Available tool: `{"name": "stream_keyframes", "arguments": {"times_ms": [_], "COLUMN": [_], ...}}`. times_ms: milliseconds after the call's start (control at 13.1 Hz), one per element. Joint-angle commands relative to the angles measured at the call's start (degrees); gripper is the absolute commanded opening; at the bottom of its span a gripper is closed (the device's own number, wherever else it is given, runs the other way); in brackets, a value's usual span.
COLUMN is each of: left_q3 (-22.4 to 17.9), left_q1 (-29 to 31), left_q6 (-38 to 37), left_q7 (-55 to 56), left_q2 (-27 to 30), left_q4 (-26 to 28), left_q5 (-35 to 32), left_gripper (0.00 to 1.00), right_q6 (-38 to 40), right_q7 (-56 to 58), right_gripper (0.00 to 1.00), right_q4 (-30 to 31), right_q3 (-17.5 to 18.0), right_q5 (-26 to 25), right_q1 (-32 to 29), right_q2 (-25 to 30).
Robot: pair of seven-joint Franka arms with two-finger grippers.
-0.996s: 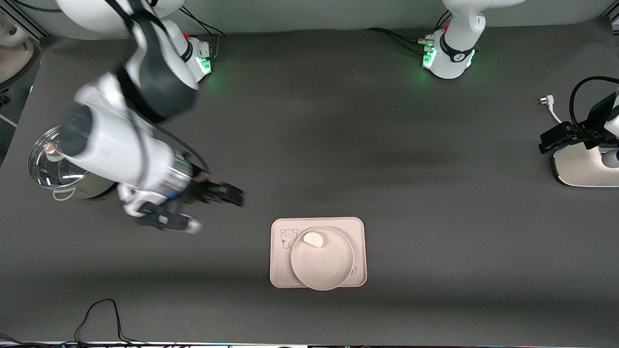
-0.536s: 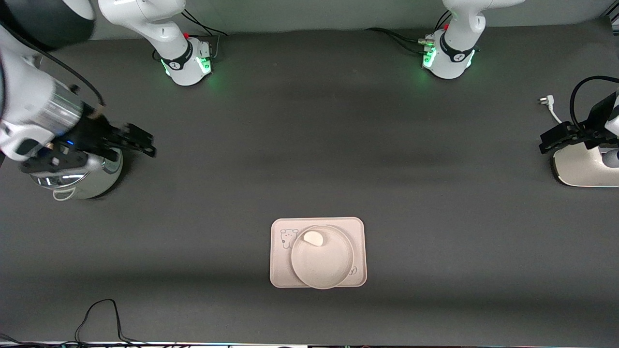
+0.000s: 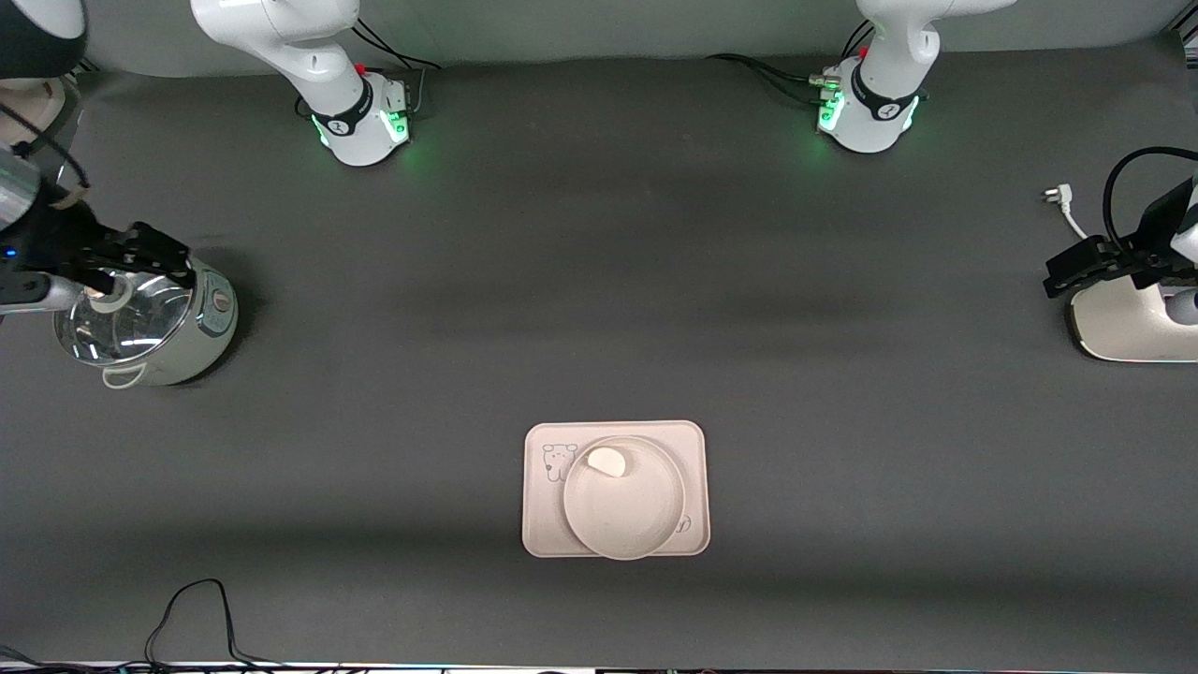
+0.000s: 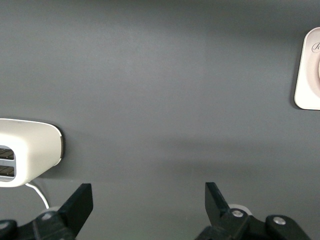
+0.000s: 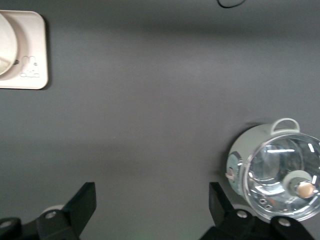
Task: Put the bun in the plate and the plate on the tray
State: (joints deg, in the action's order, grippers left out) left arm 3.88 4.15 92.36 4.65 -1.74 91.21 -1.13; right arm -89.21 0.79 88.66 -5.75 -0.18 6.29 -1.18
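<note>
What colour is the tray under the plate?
Pale cream-pink tray, with a small cartoon animal drawing in one corner; the front view shows it best.

The bun (image 3: 606, 461) lies in the plate (image 3: 624, 510), at the plate's edge farthest from the front camera; the plate sits on the tray (image 3: 540, 524); tray, plate and bun lie well apart from both claws, about midway between the two ends of the table and nearer to the front camera than either claw; the right gripper (image 3: 154, 255) hangs open over the lidded pot (image 3: 150, 328) at the right arm's end of the table; the left gripper (image 3: 1076, 271) hangs open over the toaster (image 3: 1128, 328) at the left arm's end, with a plug (image 3: 1055, 196) on the table near it.
</note>
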Motion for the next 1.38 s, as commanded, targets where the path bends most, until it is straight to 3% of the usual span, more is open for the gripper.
{"name": "stream_keyframes", "arguments": {"times_ms": [0, 1302], "left_q3": [-0.36, -0.36], "left_q1": [-0.37, -0.63], "left_q6": [0.10, 0.10], "left_q7": [-0.17, -0.08], "left_q2": [-0.46, -0.37], "left_q4": [-0.59, -1.21], "left_q5": [-0.01, 0.43], "left_gripper": [1.00, 1.00], "right_q6": [-0.52, -0.09], "right_q7": [1.67, 1.58], "right_gripper": [1.00, 1.00], "right_q4": [1.77, 2.39], "right_q3": [-0.58, -1.72], "right_q5": [-1.05, -0.70], "right_q1": [0.12, 0.21], "right_q2": [1.44, 1.44]}}
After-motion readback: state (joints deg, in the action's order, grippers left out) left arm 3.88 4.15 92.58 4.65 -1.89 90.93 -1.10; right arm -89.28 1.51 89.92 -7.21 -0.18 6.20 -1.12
